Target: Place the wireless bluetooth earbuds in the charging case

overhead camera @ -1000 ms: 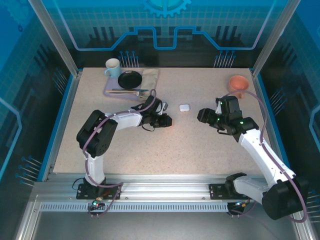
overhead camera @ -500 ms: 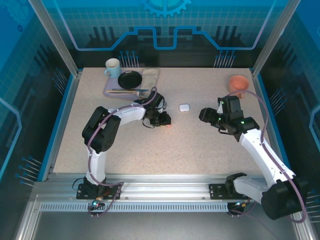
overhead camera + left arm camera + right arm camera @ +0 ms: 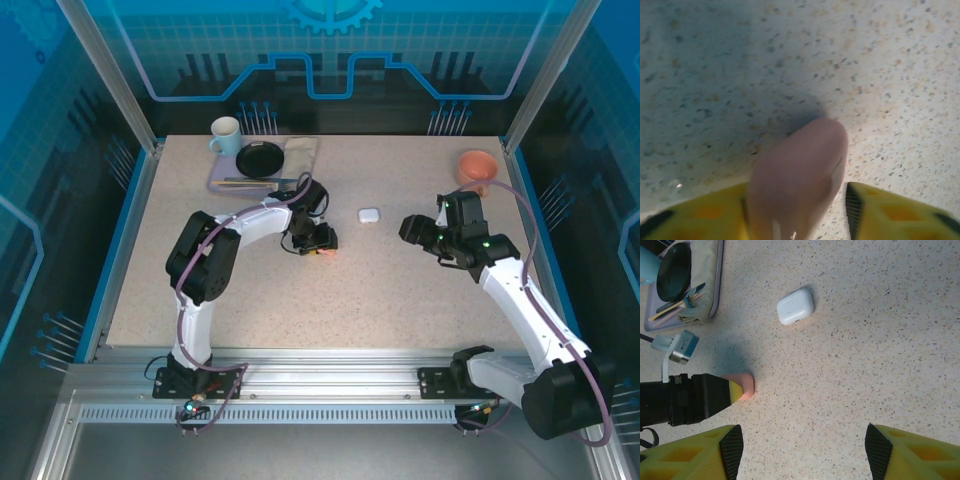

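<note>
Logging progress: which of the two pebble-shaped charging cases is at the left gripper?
The salmon-pink plastic case, between the fingers of the left gripper; the white plastic case lies apart, untouched.

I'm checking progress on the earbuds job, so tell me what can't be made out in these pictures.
Right wrist view: whether earbuds are inside the white case, since its lid is shut.
Left wrist view: pink case blurred, cut off by the bottom edge.
Right wrist view: pink case mostly hidden behind the left hand.
Top view: both cases too small for detail.
</note>
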You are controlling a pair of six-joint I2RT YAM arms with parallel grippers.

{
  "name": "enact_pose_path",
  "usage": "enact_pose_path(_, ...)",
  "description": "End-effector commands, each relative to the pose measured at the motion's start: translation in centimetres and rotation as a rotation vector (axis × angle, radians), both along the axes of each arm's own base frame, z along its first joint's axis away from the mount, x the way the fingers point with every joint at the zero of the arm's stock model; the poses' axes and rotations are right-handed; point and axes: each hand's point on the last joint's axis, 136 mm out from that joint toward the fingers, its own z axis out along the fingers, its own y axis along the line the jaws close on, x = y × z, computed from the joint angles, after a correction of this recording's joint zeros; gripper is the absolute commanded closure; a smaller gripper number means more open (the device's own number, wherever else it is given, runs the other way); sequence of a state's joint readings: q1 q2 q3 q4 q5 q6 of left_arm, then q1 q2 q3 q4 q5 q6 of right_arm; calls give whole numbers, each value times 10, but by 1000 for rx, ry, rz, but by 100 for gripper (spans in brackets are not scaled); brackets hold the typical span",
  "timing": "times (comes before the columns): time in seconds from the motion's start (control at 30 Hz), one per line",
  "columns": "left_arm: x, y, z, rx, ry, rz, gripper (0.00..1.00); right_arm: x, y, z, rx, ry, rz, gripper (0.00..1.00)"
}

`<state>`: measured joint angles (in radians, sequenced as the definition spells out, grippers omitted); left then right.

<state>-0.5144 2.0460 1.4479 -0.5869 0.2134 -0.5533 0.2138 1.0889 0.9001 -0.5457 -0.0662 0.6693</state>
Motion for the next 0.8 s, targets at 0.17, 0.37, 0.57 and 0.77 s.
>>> enact_pose_path(0.17, -1, 26, 13, 105, 15, 68, 37, 2, -9, 19, 11, -49, -25, 29)
enact_pose_path(0.37, -7, 45, 30, 158, 2, 89, 1, 3, -11, 22, 25, -58, -27, 21)
enact_pose_path(0.57, -15, 77, 47, 254, -20, 110, 1, 3, -18, 34, 23, -85, -38, 17)
enact_pose_path(0.77, -23, 107, 61, 309, -55, 151, 1, 3, -28, 47, -14, -110, -44, 13)
